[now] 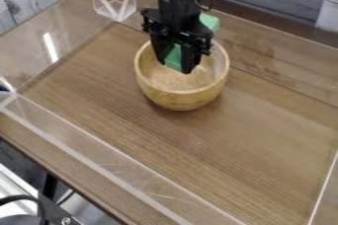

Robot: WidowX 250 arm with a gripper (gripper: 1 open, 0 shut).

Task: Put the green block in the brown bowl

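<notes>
Gripper (177, 64) hung pointing straight down over the brown bowl (183, 93), its 2 black fingers standing apart with the green block showing between them. We saw the green block (208, 24) tilted in the gripper's fingers, mostly hidden behind the arm. The bowl sat on a wooden table (199, 160) with clear walls.

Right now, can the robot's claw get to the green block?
Yes. The gripper hangs right over the brown bowl, and the green block is already in its fingers. Nothing else stands between them, though the arm hides most of the block.
</notes>
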